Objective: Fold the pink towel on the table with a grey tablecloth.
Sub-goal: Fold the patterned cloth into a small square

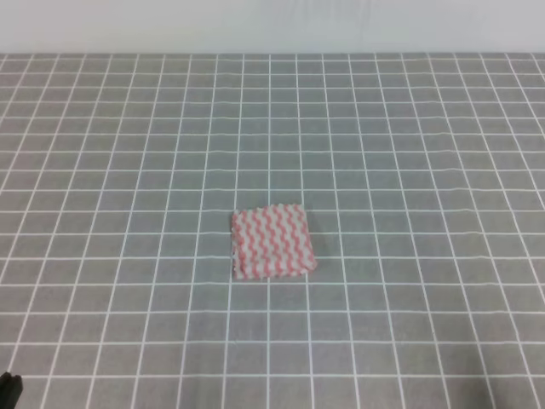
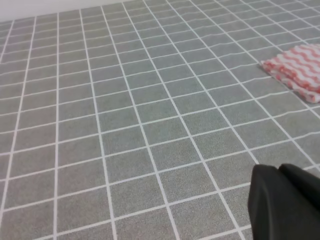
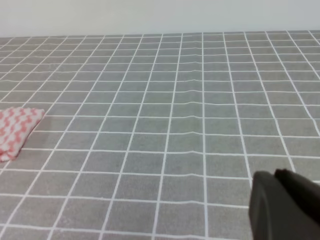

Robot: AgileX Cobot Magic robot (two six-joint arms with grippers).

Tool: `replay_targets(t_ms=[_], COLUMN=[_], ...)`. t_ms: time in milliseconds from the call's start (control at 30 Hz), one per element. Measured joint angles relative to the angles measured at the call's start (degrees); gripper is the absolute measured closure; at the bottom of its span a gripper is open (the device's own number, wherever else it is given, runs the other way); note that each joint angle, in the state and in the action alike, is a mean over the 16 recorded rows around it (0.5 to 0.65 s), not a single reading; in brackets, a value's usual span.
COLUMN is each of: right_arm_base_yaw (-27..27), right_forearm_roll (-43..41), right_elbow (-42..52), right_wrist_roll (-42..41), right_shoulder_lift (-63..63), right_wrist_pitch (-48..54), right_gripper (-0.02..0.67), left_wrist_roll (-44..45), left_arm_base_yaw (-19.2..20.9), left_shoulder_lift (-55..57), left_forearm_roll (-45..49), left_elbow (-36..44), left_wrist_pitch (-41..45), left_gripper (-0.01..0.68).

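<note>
The pink towel [image 1: 273, 242] lies flat as a small rectangle near the middle of the table with a grey tablecloth [image 1: 409, 153]. Its pink-and-white zigzag stripes show, and its near edge looks layered in the left wrist view [image 2: 299, 71]. The right wrist view catches only a corner of the towel [image 3: 15, 131] at the left edge. Both grippers are far from it. Only a dark part of the left gripper [image 2: 284, 201] shows at the lower right of its view, and the same holds for the right gripper [image 3: 284, 206]. Nothing is between the fingers that I can see.
A small black piece of the left arm [image 1: 8, 388] pokes in at the bottom left corner of the high view. A pale wall [image 1: 272, 25] runs behind the far table edge. The white-gridded grey cloth has slight ripples.
</note>
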Motion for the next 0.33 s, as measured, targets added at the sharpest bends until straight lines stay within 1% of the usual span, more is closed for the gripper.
replay_targets(t_ms=[333], right_arm_base_yaw=[-0.02], right_forearm_roll=[0.02], right_elbow=[-0.19], right_wrist_roll=[-0.01], right_shoulder_lift=[0.17], right_wrist_pitch=[0.10], right_gripper=[0.664], left_wrist_roll=[0.00], left_arm_base_yaw=[0.02], left_shoulder_lift=[0.00], left_forearm_roll=[0.02], left_elbow=[0.11], left_wrist_pitch=[0.00], left_gripper=[0.674])
